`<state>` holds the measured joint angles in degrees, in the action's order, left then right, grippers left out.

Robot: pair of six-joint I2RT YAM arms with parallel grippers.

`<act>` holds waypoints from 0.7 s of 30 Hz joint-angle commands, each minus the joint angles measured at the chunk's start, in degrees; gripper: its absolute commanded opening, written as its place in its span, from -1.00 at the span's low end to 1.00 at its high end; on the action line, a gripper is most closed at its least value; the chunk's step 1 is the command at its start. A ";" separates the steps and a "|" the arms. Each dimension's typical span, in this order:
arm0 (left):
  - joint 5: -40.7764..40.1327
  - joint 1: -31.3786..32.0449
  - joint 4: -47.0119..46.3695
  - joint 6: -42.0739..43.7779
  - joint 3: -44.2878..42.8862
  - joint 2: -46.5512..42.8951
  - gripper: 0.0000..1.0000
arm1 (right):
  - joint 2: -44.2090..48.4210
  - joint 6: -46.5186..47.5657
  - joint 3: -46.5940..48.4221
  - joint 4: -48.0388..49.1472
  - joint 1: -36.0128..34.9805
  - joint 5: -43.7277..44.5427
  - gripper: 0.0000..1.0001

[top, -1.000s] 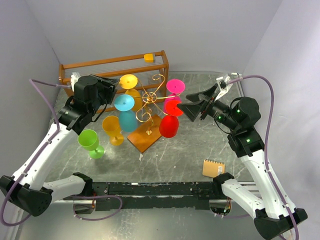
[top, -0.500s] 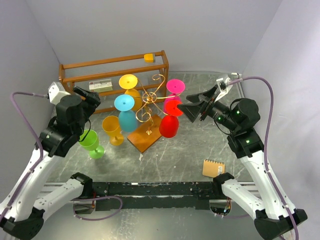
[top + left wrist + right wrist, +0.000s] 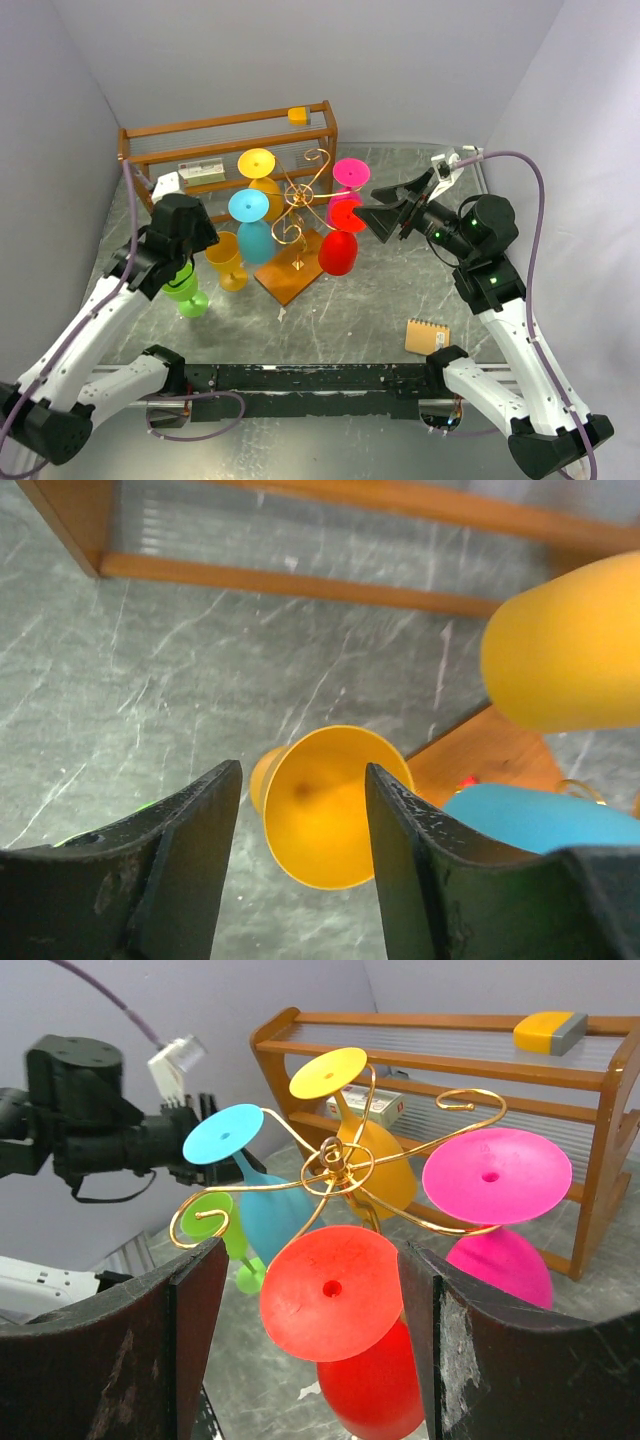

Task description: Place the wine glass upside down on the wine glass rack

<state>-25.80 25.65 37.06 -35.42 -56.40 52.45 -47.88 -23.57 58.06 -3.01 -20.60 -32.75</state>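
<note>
The wine glass rack [image 3: 300, 200] stands mid-table, just in front of the slatted wooden shelf [image 3: 230, 135] at the back wall. The orange wine glass [image 3: 226, 255] stands upright just left of the rack's base, with the green wine glass [image 3: 188, 297] near it, partly under the left arm. The left gripper [image 3: 300, 775] hangs above the orange glass with its fingers spread, pinching nothing. It is hemmed in by the shelf, both glasses and the left wall.

The right gripper [image 3: 310, 1248], fingers also spread and empty, sits close beside the hung red wine glass [image 3: 338, 252] and magenta wine glass [image 3: 351, 172]. Bare table [image 3: 370, 300] lies between the rack and the notepad [image 3: 427, 336].

Half a second ago the left wrist was further left, clear of the green glass. The right arm has not moved.
</note>
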 commanded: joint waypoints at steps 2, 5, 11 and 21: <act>3.30 -1.48 2.69 0.59 0.44 4.01 0.20 | 0.83 0.83 1.09 -0.23 -0.14 0.87 0.38; 3.43 -2.42 3.63 -0.43 1.25 5.26 0.17 | 0.98 0.94 1.13 -0.41 -0.20 1.11 0.39; 7.69 -6.11 2.04 -0.98 5.14 7.82 -0.05 | 0.69 0.70 1.00 -0.10 -0.14 1.00 0.39; 12.17 -8.16 -0.45 0.51 5.26 9.78 -0.75 | 1.09 0.71 0.74 -0.82 -0.16 1.88 0.39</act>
<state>-15.38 18.20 38.11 -36.14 -49.67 61.65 -47.66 -23.31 58.06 -3.90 -20.60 -31.73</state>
